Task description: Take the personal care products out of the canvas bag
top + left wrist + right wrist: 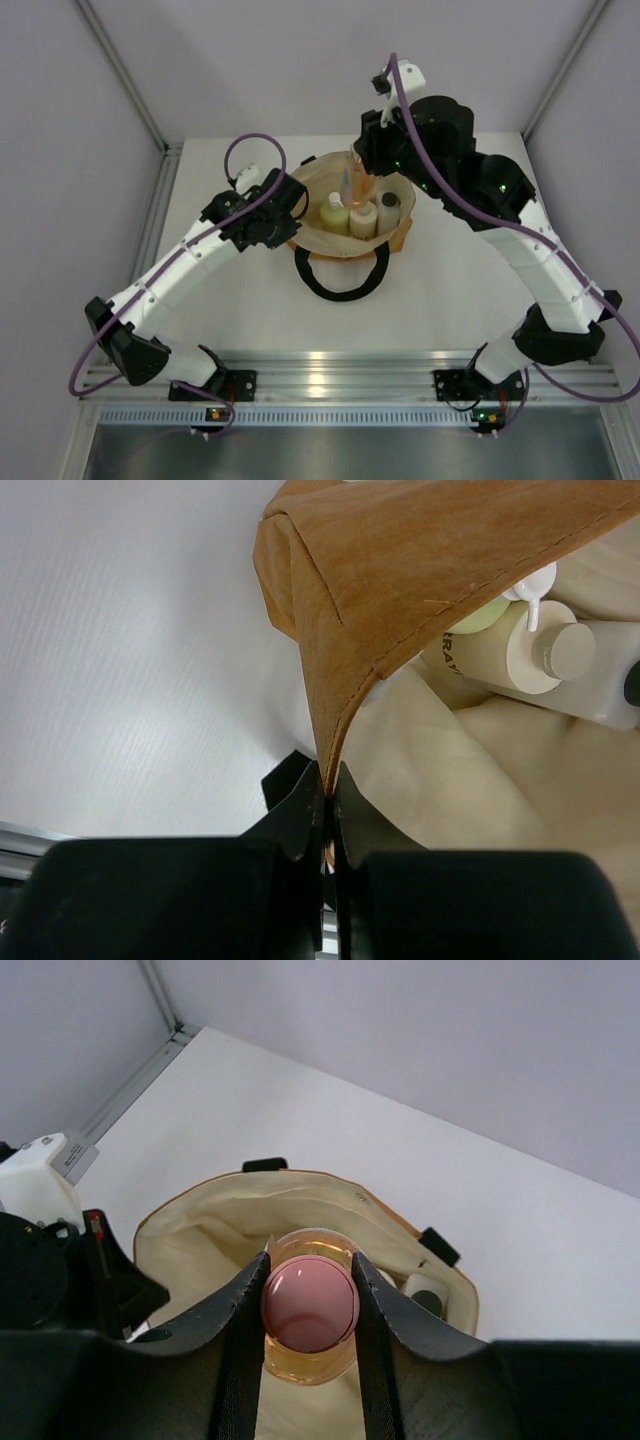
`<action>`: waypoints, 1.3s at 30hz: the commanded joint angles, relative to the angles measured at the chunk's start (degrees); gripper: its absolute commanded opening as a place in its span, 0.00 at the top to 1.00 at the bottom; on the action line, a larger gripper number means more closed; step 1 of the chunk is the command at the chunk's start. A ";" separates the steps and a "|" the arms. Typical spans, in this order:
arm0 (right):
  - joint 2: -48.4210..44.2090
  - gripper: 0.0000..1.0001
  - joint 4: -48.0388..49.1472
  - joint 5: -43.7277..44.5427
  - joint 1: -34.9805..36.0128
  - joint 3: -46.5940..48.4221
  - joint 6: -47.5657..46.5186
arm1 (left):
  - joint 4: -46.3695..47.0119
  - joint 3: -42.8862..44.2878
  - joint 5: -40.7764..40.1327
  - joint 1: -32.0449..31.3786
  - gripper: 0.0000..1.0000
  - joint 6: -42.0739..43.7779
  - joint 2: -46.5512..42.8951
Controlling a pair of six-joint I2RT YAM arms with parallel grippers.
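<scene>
While my left claw [327, 782] pinches rim of bag [420, 570], my right claw [308, 1263] clamps orange bottle [310, 1305] over it; three containers [361, 219] inside.

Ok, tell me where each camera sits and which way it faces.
Top external: above and behind the bases, looking down on the table; both the left arm and the right arm show.
Left wrist: on the left arm, looking along the shut left pincer at the canvas bag rim it pinches.
Right wrist: looking down past the right pincer, shut on the orange bottle over the bag's mouth.
Shared: all three show the bag.
</scene>
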 commanded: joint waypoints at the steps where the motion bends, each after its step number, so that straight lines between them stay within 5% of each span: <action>1: -6.09 1.00 4.99 8.66 0.74 5.12 -2.64 | 1.21 0.21 -1.18 -0.30 1.00 0.16 -2.86; 16: -12.68 1.00 2.61 22.38 -7.86 5.22 -7.31 | 1.30 -0.67 -0.82 -0.30 1.00 1.21 -3.30; 28: -18.74 1.00 9.36 1.74 -32.11 -15.25 -0.99 | 1.38 0.03 -0.47 -0.30 1.00 2.70 -3.21; 39: -27.09 1.00 38.71 -19.80 -45.40 -48.21 -3.95 | 1.38 1.18 0.93 -0.30 1.00 4.81 -3.21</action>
